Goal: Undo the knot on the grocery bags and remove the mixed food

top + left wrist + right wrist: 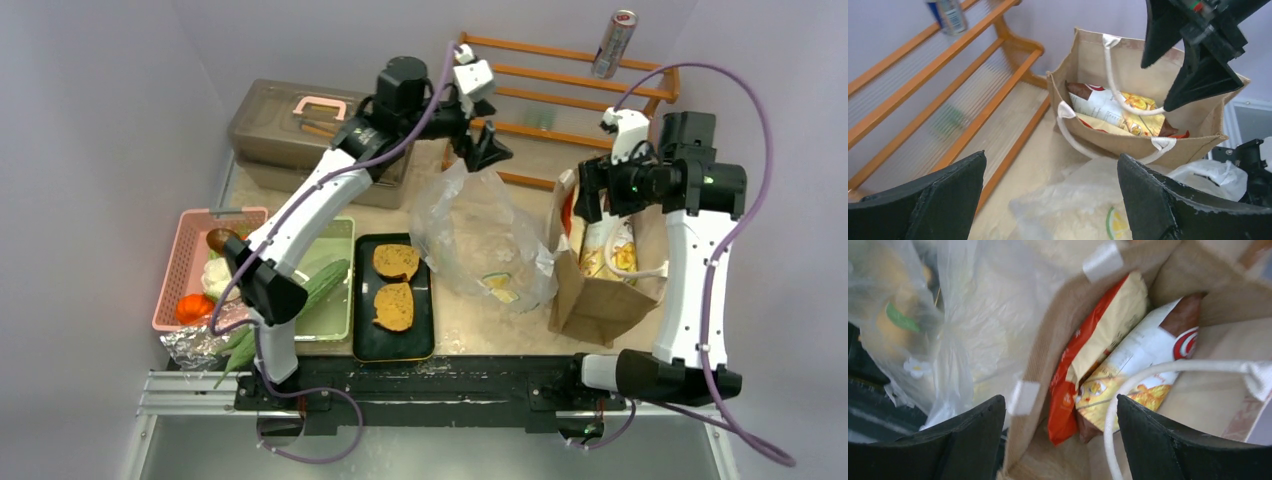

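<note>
The transparent plastic bag lies crumpled mid-table, and my left gripper hovers open over its far top edge, holding nothing. The brown paper bag stands open to its right with white loop handles. Snack packets sit inside it, one of them orange. My right gripper is open above the bag's mouth, one finger outside its left wall and one inside. Two toast slices lie on a black tray. A cucumber rests in the green tray.
A pink basket at the left holds a tomato, cauliflower and mushroom. Foil and green pods lie in front of it. A grey lidded case and a wooden rack with a can stand behind.
</note>
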Motion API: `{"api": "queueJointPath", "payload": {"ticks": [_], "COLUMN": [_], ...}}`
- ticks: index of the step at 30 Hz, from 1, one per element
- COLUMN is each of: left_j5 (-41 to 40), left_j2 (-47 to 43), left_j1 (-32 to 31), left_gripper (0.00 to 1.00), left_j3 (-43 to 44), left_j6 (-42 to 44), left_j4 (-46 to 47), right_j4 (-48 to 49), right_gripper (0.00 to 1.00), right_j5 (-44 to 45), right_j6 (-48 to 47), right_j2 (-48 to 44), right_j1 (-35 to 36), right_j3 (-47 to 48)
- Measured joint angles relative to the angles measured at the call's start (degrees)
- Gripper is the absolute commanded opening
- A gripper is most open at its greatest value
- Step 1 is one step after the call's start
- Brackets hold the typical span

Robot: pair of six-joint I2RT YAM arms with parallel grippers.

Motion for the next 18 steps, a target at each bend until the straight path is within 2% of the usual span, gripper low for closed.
{"api": "queueJointPath", "payload": {"ticks": [4, 7, 10, 13, 18], "left_j5": [-4.09, -8.68, -13.29, -17.51, -21.59], "left_j2": [7.26, 11.80, 14.53, 17.44, 22.64], "left_j1": [-6.45, -12.07, -16.96, -19.08, -18.34], "left_gripper": [1.00, 1.00, 1.00, 1.00, 1.00], "left_j3": [8.44, 14.08, 15.54, 16.94, 17.66], "left_j6": [-2.49, -5.05, -7.19, -9.77, -14.19], "left_j4": [-2.40, -3.85, -3.32, -2.99, -2.64], "right_j4": [3.06, 5.46, 6.95, 7.26, 7.30], "right_gripper": [0.81, 0.86, 0.88, 0.88, 0.87], "right_j5": [5.77, 12.92, 19.52, 23.34, 25.90], "right_j6": [4.33, 7.13, 8.52, 9.07, 9.18], "right_j2": [-1.46, -0.74, 1.27, 3.54, 7.13], "right_j1": [-2.47, -6.05, -9.18, -12.09, -16.74], "right_j3": [5.79, 7.54, 6.75, 4.74, 1.75]}}
